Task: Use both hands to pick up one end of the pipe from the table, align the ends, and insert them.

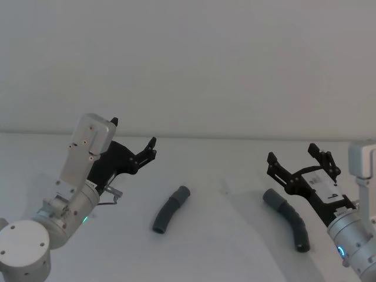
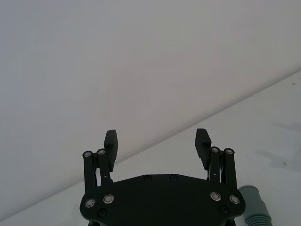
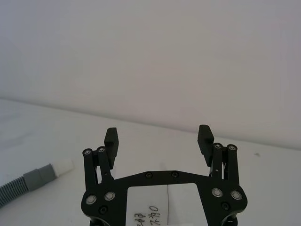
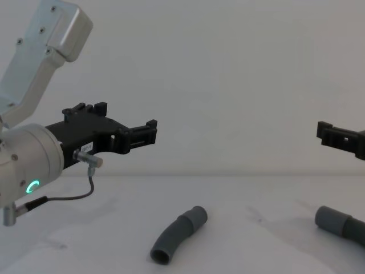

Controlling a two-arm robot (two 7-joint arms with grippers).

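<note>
Two dark-grey pipe pieces lie apart on the white table (image 1: 223, 252), and neither is held. The left pipe piece (image 1: 171, 209) is a gently bent tube near the table's middle, its wider smooth end pointing away from the robot. The left wrist view shows ribs just behind that end. The right pipe piece (image 1: 286, 218) is curved too and lies well to the right. In the right wrist view it has a ribbed stretch, a grey collar and a white tip (image 3: 61, 167). The right gripper (image 1: 292, 154) hangs above and just beside this piece, fingers spread wide on nothing. Its white label (image 3: 178, 202) carries handwritten marks, cut off and unreadable; the head view shows what looks like a 9. The left gripper (image 1: 134, 133) hovers to the left of the other piece, fingers wide and empty. A tag on it is too small to read.
</note>
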